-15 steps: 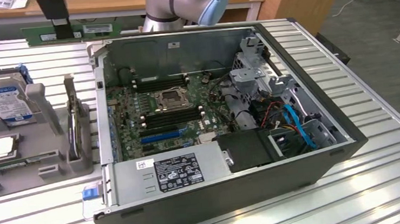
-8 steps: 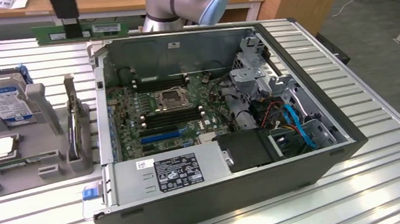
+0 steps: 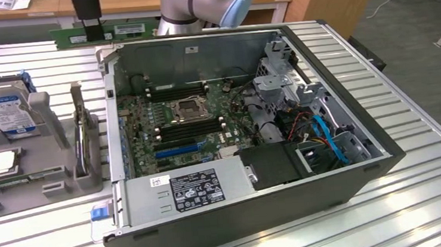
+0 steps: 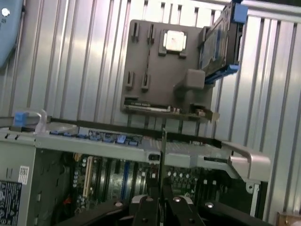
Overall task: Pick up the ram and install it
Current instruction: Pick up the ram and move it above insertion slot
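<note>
Tool (image 3: 92, 31) pinching ram (image 3: 128, 30); exterior view gives green flat face, wrist view thin edge above case (image 4: 94, 143)

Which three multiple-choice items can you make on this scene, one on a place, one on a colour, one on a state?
1. Where is the ram? A in a slot; B in the tool; C on the tray.
2. What colour is the drive label? A red; B yellow; C blue.
3. How is the case? A open; B closed; C upside down.
Answers: 1 B, the tool grips the green stick; 2 C, the label is blue; 3 A, the board inside shows.
</note>
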